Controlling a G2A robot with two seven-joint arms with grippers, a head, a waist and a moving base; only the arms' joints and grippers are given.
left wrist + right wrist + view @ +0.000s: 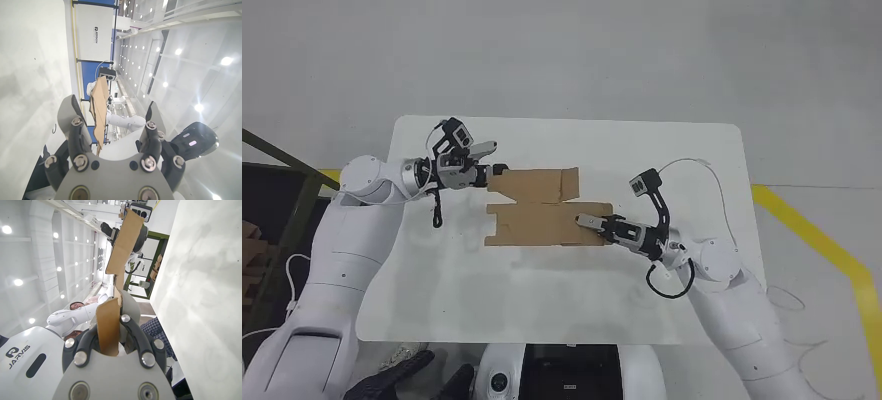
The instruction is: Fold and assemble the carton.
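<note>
Over the middle of the white surface (692, 290), the flat brown carton (537, 205) spans between both arms. The right end effector (587, 221) is clamped tight on the carton's right edge, pinching a flap. The left end effector (492, 172) has its fingers spread wide around the carton's far left corner, with the cardboard edge just beside one finger (74, 106). The surface's rim is well apart from the carton on every side.

Brown carton (532, 225), white table (542, 290), yellow floor stripe (817, 238)
</note>
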